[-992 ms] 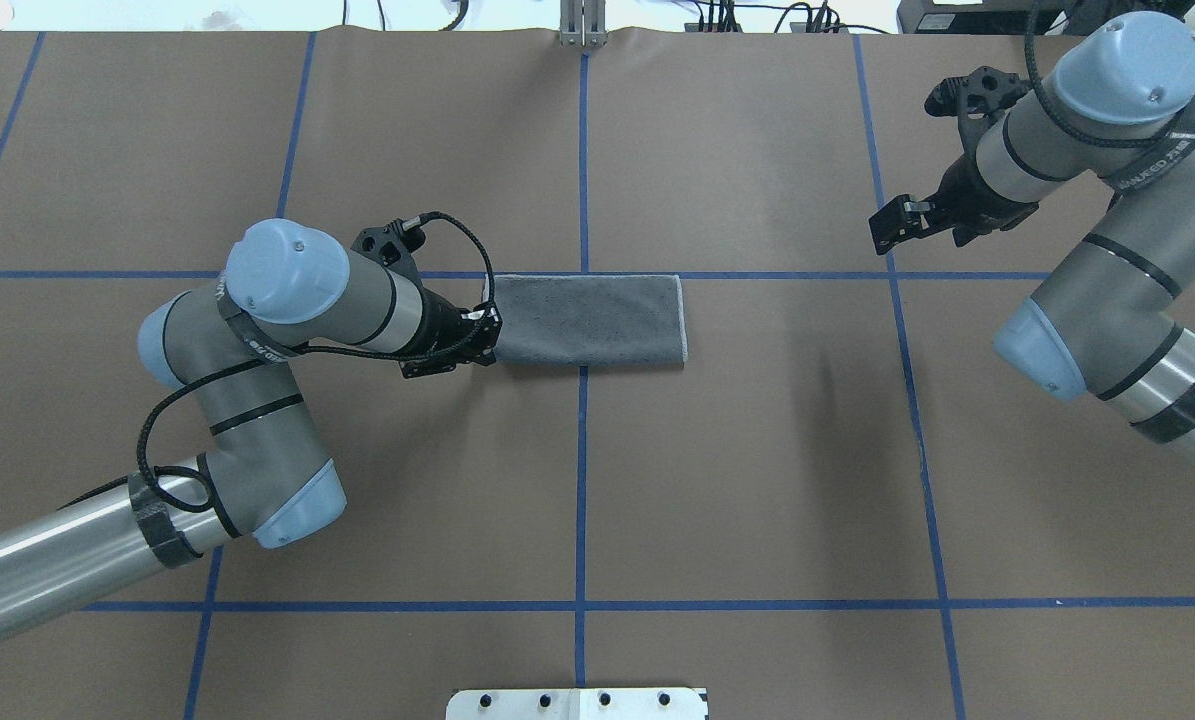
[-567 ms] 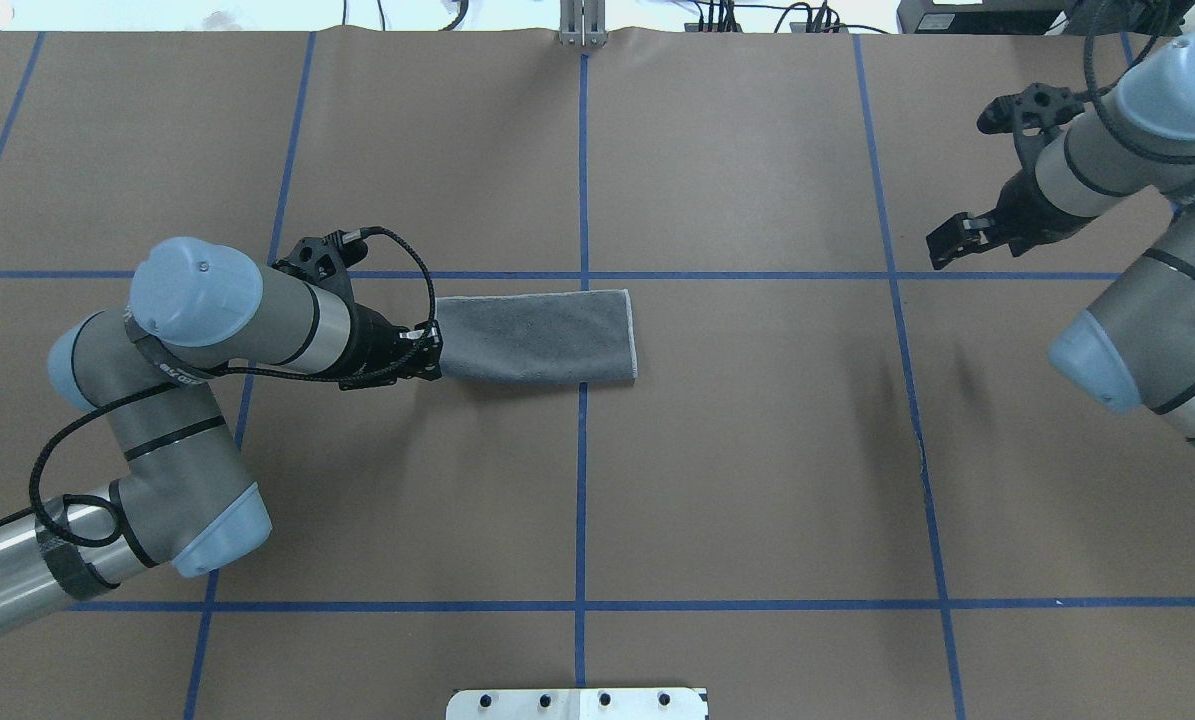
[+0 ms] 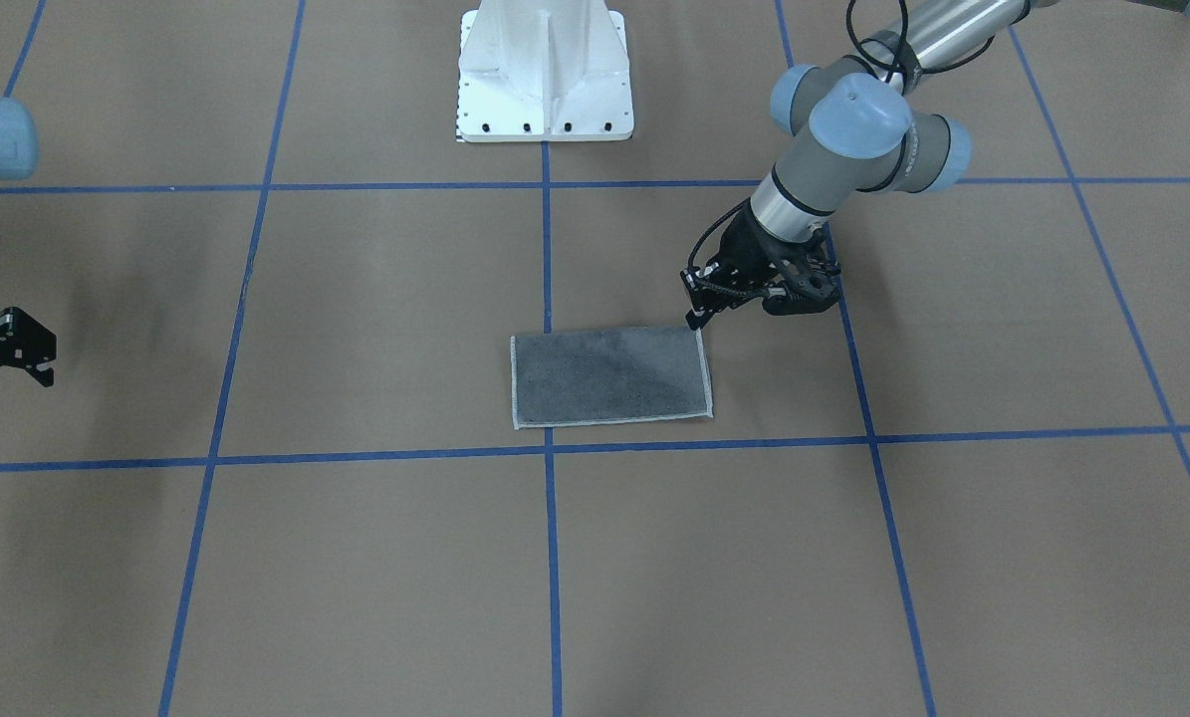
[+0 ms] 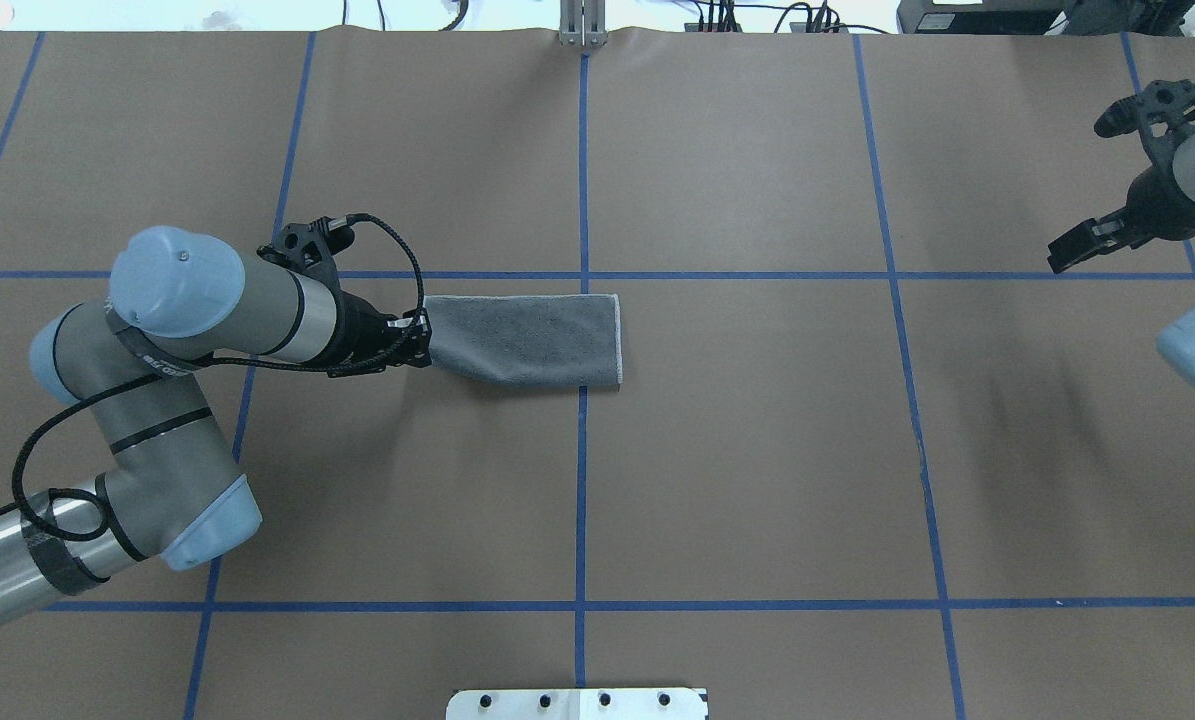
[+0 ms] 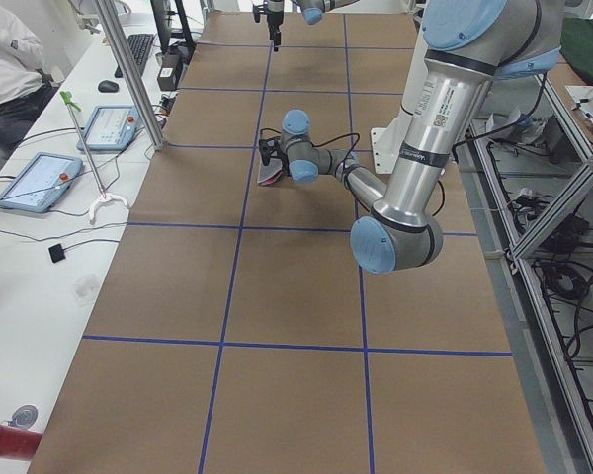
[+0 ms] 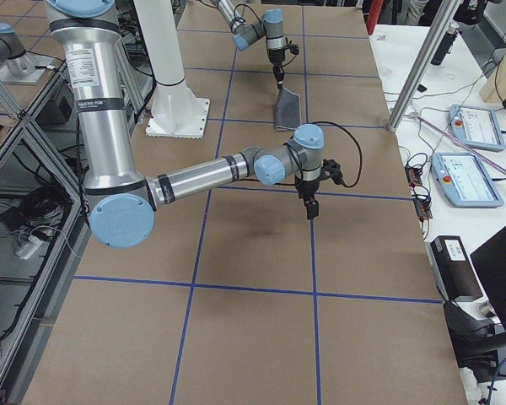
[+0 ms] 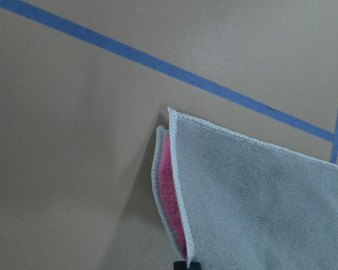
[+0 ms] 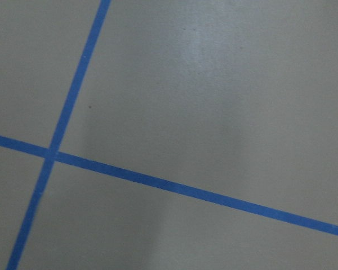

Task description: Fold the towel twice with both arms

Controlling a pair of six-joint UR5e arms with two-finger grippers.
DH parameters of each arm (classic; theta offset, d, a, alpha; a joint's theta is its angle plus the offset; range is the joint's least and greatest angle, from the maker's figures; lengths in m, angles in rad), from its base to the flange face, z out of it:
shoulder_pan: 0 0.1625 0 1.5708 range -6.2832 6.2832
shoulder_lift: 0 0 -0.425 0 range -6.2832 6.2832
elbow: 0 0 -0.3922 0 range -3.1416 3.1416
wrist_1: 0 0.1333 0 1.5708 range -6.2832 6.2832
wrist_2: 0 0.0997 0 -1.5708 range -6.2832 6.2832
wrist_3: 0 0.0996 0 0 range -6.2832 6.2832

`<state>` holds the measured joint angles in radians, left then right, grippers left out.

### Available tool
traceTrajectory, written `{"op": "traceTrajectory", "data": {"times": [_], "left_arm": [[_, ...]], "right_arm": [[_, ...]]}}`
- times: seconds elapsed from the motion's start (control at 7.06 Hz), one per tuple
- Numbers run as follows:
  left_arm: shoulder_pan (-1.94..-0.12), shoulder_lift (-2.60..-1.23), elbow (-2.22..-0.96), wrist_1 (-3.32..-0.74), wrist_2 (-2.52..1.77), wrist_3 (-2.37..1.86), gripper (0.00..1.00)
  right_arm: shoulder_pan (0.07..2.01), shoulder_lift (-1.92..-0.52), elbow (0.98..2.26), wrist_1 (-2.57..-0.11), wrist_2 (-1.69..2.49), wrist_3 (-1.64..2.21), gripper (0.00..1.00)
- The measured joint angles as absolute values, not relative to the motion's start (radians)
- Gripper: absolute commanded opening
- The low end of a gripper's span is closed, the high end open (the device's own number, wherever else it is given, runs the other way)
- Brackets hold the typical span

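Overhead exterior view: brown worktop (image 4: 757, 450), gridded with blue tape lines (image 4: 583, 150), is stretching wide around the towel (image 4: 537, 340). The towel is lying near the centre, grey face up, long axis running left-right. My left end effector (image 4: 419, 340) is clamping its left end. My right end effector (image 4: 1082, 245) is hanging well apart, fingers spread.

The premises were a robotics laboratory. Two industrial arms (image 4: 207, 310) and a white pedestal (image 3: 545, 70) stood at a table (image 4: 757, 450) papered brown and marked with a blue tape grid (image 4: 582, 480). Teach pendants (image 5: 32, 182) lay on a side bench (image 5: 40, 286), where an operator (image 5: 8, 59) sat. Aluminium framing (image 5: 527, 308) ran alongside.
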<state>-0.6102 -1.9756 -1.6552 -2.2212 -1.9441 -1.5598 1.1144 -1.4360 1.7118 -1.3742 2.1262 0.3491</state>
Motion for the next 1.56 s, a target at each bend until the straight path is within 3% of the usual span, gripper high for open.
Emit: {"op": "traceTrajectory", "data": {"times": [0.85,1.56], "left_arm": [[-0.529,-2.198,-1.596,-2.055,-1.865,-1.560,0.00],[-0.523,-2.396,-1.421,-2.031,-1.857,-1.560,0.00]], "right_arm": [[1.123,-1.440,1.707,-1.374,2.134,0.339,0.99],[1.123,-1.441,1.704,-1.374,2.132,0.342,0.99]]}}
